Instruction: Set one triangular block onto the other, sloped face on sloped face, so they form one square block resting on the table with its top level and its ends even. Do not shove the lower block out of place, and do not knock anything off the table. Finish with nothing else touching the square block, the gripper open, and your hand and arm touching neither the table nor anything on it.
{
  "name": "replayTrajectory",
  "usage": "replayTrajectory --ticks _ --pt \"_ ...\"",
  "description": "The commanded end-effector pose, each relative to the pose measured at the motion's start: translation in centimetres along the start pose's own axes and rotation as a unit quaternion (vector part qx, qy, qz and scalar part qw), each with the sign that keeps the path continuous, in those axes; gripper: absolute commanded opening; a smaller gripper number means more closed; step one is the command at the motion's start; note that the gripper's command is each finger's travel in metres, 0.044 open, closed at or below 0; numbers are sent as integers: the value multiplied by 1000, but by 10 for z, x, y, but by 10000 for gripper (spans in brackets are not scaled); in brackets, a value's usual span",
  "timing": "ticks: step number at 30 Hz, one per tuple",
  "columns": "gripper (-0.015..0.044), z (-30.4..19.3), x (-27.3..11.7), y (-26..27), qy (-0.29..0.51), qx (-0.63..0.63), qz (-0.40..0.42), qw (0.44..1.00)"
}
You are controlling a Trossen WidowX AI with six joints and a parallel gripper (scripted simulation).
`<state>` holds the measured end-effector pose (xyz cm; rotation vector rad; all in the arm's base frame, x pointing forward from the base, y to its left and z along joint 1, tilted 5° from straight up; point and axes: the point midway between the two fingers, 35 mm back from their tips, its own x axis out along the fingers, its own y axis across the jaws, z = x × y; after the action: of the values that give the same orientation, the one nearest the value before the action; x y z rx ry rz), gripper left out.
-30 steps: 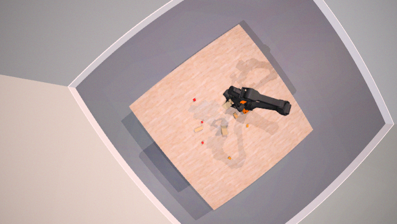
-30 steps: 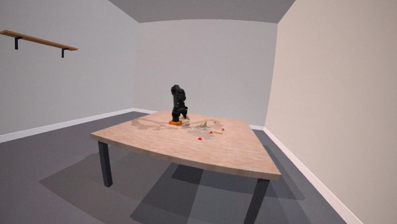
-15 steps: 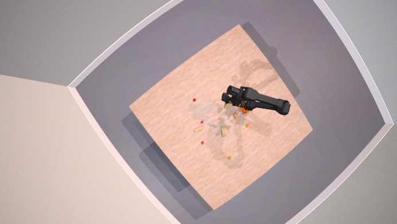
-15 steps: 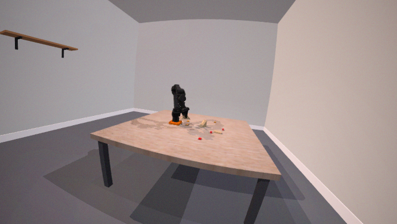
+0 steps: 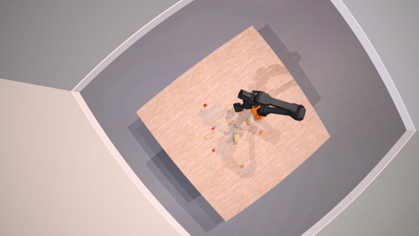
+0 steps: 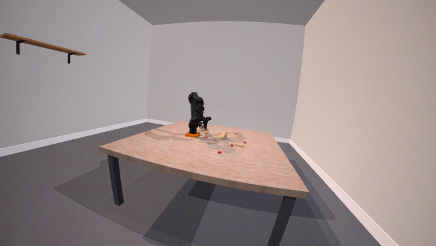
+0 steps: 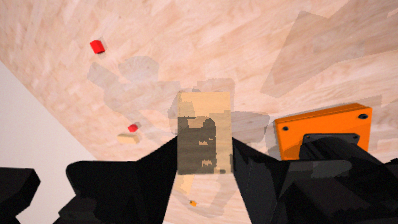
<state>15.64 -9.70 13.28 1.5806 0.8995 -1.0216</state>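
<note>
One tan triangular block point(image 5: 236, 138) point(image 6: 223, 135) stands on the table point(image 5: 194, 169) point(image 6: 189, 161), its slope showing in the exterior view. In the wrist view, a tan strip that appears to be this block point(image 7: 185, 184) shows below the held one, mostly hidden. My gripper point(image 5: 241, 111) point(image 6: 203, 126) point(image 7: 203, 138) is shut on the other triangular block point(image 7: 222, 102), which is held above the table close to the arm's base. In the wrist view it spans both fingertips with a rectangular face toward the camera. Its sloped face cannot be made out, and the top and exterior views mostly hide it.
The orange base point(image 5: 257, 113) point(image 6: 192, 134) point(image 7: 320, 122) is close to the gripper. A small orange-tan block point(image 5: 248, 121) and orange pieces point(image 5: 261, 132) point(image 5: 242, 166) lie around. Red cubes point(image 5: 204, 105) point(image 5: 213, 129) point(image 5: 213, 150) and a flat tan piece point(image 5: 209, 136) point(image 6: 239, 145) point(image 7: 128, 138) lie farther out.
</note>
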Motion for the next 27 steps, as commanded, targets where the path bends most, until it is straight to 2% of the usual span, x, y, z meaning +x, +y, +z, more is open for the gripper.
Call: replayTrajectory --ticks 1,14,27 --pt "0 0 -1 1 5 -56 -2 998" --pt "0 0 -1 2 20 -271 -13 962" --pt "0 1 -1 2 40 -472 -16 881"
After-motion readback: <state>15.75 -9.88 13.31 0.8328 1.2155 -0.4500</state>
